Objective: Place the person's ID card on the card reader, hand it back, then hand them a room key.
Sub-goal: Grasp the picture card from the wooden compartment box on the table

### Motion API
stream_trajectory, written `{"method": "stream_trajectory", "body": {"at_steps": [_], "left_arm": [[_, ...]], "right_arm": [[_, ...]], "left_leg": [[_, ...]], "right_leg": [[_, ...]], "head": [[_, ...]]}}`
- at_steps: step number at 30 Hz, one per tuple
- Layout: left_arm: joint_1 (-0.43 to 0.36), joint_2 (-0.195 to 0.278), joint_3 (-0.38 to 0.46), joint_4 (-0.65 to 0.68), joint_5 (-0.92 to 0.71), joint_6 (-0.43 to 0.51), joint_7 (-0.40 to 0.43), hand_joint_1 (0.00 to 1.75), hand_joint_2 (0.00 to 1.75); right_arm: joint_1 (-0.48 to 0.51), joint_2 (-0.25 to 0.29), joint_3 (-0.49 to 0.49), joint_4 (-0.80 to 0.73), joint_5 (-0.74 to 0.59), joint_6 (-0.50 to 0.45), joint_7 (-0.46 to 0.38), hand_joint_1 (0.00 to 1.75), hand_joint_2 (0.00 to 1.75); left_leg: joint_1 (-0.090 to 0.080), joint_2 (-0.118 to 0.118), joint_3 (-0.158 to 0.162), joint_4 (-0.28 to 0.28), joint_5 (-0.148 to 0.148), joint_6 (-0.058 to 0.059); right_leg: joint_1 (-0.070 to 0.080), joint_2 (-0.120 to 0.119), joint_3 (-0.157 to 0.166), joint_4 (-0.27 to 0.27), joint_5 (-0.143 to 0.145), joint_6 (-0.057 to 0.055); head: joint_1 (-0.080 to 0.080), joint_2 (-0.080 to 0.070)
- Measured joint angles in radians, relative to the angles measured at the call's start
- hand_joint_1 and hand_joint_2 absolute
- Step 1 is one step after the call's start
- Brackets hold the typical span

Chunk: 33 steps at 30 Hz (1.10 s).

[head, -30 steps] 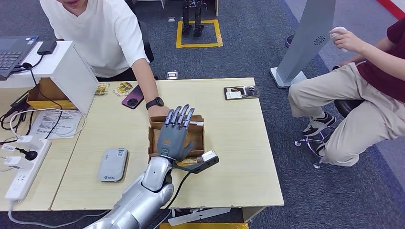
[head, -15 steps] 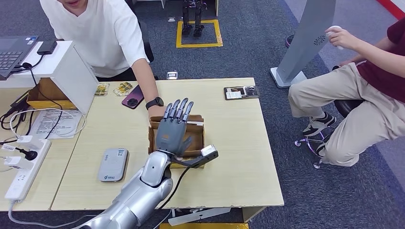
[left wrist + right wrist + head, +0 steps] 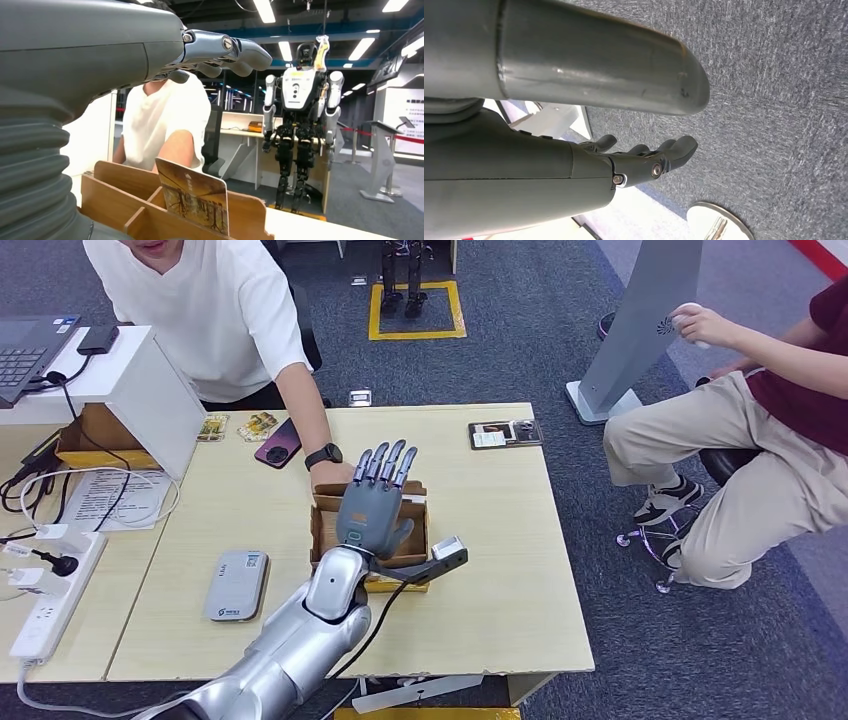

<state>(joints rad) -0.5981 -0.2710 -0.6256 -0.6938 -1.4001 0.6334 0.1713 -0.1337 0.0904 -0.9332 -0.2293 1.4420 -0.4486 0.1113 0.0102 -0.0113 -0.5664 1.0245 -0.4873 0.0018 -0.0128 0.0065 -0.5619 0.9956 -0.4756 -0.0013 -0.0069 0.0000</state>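
My left hand (image 3: 374, 506) hovers with fingers spread over a wooden slotted box (image 3: 420, 530) in the middle of the table and holds nothing. In the left wrist view its fingers (image 3: 227, 52) stretch above the box (image 3: 125, 197), where a patterned key card (image 3: 195, 194) stands upright in a slot. A person in a white shirt (image 3: 215, 315) rests a hand (image 3: 335, 473) at the box's far edge. The grey card reader (image 3: 237, 585) lies to the left of the box. My right hand (image 3: 649, 160) hangs over the carpet with loosely extended fingers and nothing in it.
A dark phone (image 3: 278, 443) and small cards (image 3: 258, 425) lie near the table's far edge. A black tray (image 3: 505, 433) sits at the far right. A white stand (image 3: 150, 390), laptop (image 3: 25, 345) and power strip (image 3: 55, 595) crowd the left. A seated person (image 3: 760, 440) is beside the table.
My left hand has risen and moved farther across the box toward the person. The seated person's hand has moved slightly to the left.
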Motion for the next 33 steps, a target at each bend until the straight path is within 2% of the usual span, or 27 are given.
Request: {"method": "stream_trajectory", "body": {"at_steps": [21, 22, 26, 28, 33], "left_arm": [[-0.018, -0.02, -0.003, 0.085, -0.018, -0.026, 0.042, 0.0, 1.75], [-0.019, -0.021, -0.004, 0.09, -0.021, -0.026, 0.047, 0.04, 1.75], [-0.024, -0.021, -0.007, 0.112, -0.033, -0.029, 0.07, 1.66, 1.75], [-0.029, -0.021, -0.011, 0.122, -0.045, -0.037, 0.083, 1.75, 1.75], [-0.033, -0.02, -0.027, 0.139, -0.071, -0.067, 0.094, 1.75, 1.75]], "right_arm": [[-0.004, 0.0, 0.017, 0.0, 0.0, 0.01, 0.002, 0.0, 0.0], [-0.005, 0.0, 0.018, 0.0, 0.0, 0.01, 0.002, 0.0, 0.0], [-0.005, 0.0, 0.021, 0.0, -0.004, 0.01, 0.004, 0.0, 0.0], [-0.005, 0.0, 0.023, 0.0, -0.007, 0.01, 0.005, 0.0, 0.0], [-0.005, 0.0, 0.024, 0.0, -0.009, 0.01, 0.005, 0.0, 0.0]], "left_leg": [[0.0, 0.0, 0.0, 0.0, 0.0, 0.0], [0.0, 0.0, 0.0, 0.0, 0.0, 0.0], [0.0, 0.0, 0.0, 0.0, 0.0, 0.0], [0.0, 0.0, 0.0, 0.0, 0.0, 0.0], [0.0, 0.0, 0.0, 0.0, 0.0, 0.0]], "right_leg": [[0.0, 0.0, 0.0, 0.0, 0.0, 0.0], [0.0, 0.0, 0.0, 0.0, 0.0, 0.0], [0.0, 0.0, 0.0, 0.0, 0.0, 0.0], [0.0, 0.0, 0.0, 0.0, 0.0, 0.0], [0.0, 0.0, 0.0, 0.0, 0.0, 0.0]], "head": [[0.0, 0.0], [0.0, 0.0], [0.0, 0.0], [0.0, 0.0], [0.0, 0.0]]}}
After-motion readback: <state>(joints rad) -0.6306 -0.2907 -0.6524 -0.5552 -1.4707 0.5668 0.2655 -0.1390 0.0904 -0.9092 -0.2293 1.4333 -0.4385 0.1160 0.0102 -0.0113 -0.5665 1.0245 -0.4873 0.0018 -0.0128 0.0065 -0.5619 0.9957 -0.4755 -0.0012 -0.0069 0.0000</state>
